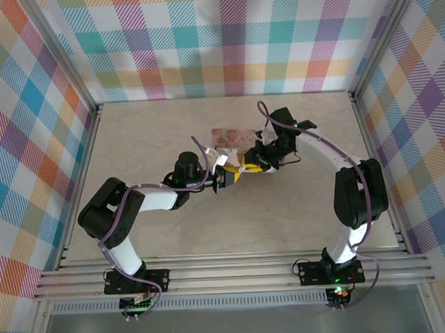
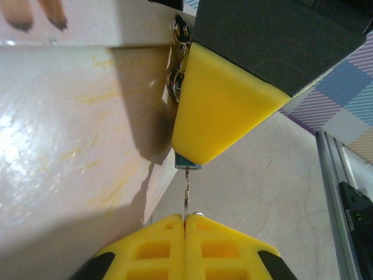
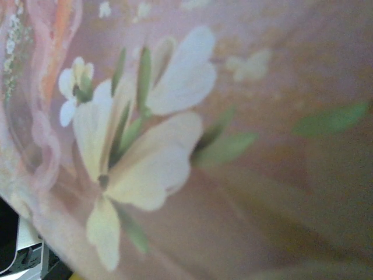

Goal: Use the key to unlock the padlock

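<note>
Left wrist view has the left fingers (image 2: 154, 251) pressed together on the thin key (image 2: 186, 192). They hold it straight, with its tip at the end of the small padlock (image 2: 187, 163), which sits just beside the edge of the tin box (image 2: 70, 146); that line-up probably lets the blade enter and turn squarely. One of the right fingers (image 2: 221, 111) covers the padlock close to the box, seemingly to steady it, though whether that pair pinches it or only braces it cannot be told.
</note>
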`<state>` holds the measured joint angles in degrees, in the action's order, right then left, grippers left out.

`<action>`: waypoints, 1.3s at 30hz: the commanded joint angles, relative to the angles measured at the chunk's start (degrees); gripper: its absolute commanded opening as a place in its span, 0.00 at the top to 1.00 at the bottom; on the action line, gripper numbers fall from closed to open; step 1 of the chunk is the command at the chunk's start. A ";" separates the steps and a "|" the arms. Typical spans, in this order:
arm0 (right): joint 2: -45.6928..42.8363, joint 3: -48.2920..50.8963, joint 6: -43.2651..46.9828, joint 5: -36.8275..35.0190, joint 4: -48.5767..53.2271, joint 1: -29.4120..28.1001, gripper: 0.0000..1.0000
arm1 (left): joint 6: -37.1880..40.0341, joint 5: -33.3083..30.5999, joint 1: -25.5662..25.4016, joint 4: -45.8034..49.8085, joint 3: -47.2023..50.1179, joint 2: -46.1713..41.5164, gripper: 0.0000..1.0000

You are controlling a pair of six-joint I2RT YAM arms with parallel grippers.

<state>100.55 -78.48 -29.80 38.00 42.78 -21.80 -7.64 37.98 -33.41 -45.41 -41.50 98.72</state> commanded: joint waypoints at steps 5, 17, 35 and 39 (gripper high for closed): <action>0.50 0.70 -3.79 8.44 2.04 -1.80 1.00 | -1.84 -4.81 -1.62 -8.91 -1.64 0.84 1.00; -0.12 4.38 -6.98 4.84 -2.24 -2.04 1.00 | -5.49 -8.09 -2.61 -12.20 -1.94 3.70 1.00; 2.29 23.06 -19.88 -7.97 -28.99 -8.25 0.80 | -13.37 -23.10 -9.21 -24.64 11.11 15.21 1.00; 0.57 24.89 -20.42 -9.99 -30.77 -8.43 0.62 | -13.87 -24.34 -9.56 -24.56 12.42 15.52 1.00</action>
<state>99.39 -56.42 -40.82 21.32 8.62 -30.13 -19.99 15.16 -41.80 -69.43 -30.46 112.90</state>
